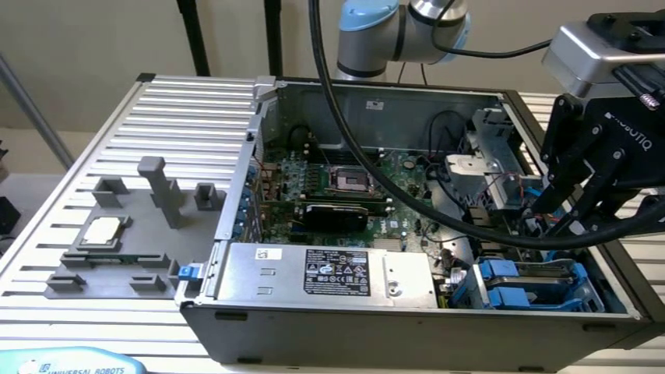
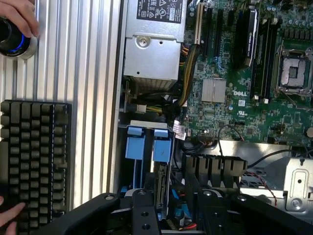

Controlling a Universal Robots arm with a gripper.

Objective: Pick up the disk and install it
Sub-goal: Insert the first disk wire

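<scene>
The disk (image 2: 161,188) stands on edge in a slot of the blue drive cage (image 1: 530,284) at the front corner of the open computer case (image 1: 343,319), on the exterior view's right. Its silver-grey edge runs between two blue carrier tabs (image 2: 162,149). My black gripper (image 1: 571,210) hangs just above that cage. In the wrist view the gripper (image 2: 176,198) is open. The disk's edge lies in the gap, close beside one finger (image 2: 144,210) and clear of the other.
The motherboard (image 1: 343,187) and the power supply (image 1: 332,273) fill the case. A thick black cable (image 1: 437,210) loops across it to the gripper. A grey fixture (image 1: 114,257) holds a small square chip (image 1: 99,231) on the slatted table. Hands (image 2: 19,14) rest at a knob and a keyboard (image 2: 34,161).
</scene>
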